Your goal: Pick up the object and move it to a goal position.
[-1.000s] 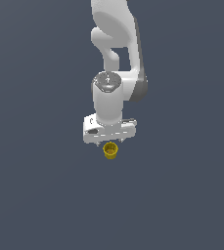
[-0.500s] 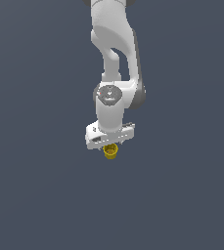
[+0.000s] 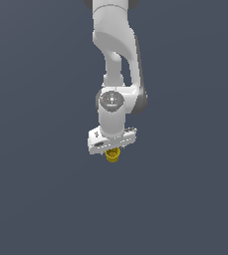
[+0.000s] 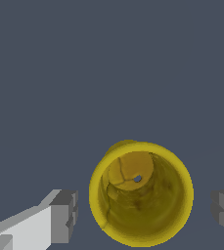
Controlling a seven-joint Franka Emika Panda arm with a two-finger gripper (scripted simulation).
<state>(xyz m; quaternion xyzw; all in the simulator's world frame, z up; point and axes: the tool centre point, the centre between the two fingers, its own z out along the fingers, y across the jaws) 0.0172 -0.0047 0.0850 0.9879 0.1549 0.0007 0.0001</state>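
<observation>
In the wrist view, a white finger tipped with a grey pad point(image 4: 64, 216) is seen on one side, with a narrow strip of the dark floor point(image 4: 84, 73) showing between it and the yellow cup point(image 4: 141, 194). The cup is viewed from above, straight into its open mouth, with a small hole visible in its base. On the other side, a second grey pad is seen at the picture's edge, also apart from the cup's rim. The gripper point(image 4: 141, 212) is thus spread wide, with the cup between the pads and touched by neither.

In the exterior view, the white arm point(image 3: 116, 60) is pointed downward, and the cup point(image 3: 112, 156) is seen just beneath the gripper point(image 3: 112, 148), partly covered by it.
</observation>
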